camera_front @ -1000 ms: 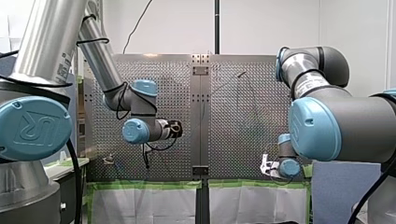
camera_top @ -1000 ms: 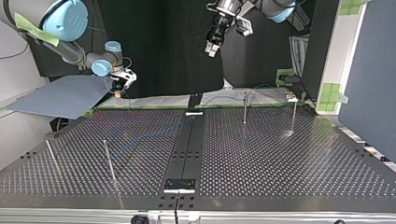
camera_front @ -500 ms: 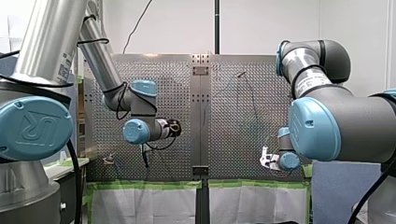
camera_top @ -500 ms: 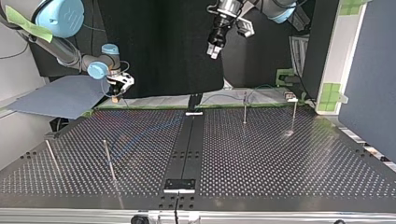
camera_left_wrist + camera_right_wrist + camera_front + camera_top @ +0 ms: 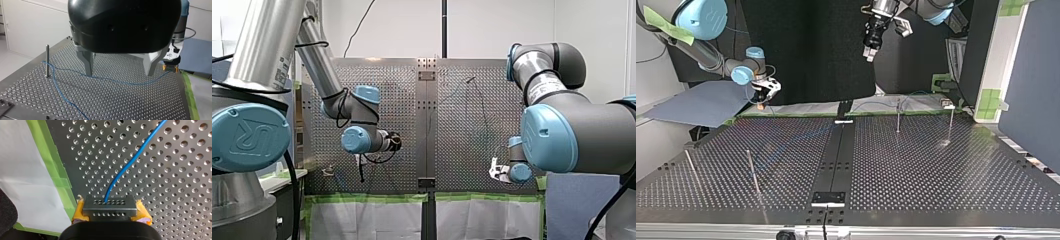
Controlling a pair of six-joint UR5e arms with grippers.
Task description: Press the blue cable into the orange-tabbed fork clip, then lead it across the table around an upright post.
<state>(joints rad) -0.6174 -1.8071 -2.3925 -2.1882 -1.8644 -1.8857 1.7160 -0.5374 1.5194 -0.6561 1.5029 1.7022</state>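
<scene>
The right gripper, closed on the blue cable near the table's taped edge, anchors one end so the line can be steered. The left gripper, fingers spread and empty, hovers above the cable beside a post, probably readying a grasp.

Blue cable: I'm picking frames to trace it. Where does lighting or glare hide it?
Right wrist view: blue cable stands out on the evenly lit table. Left wrist view: plain too. Top view: faint on dark table, glare by one post.
</scene>
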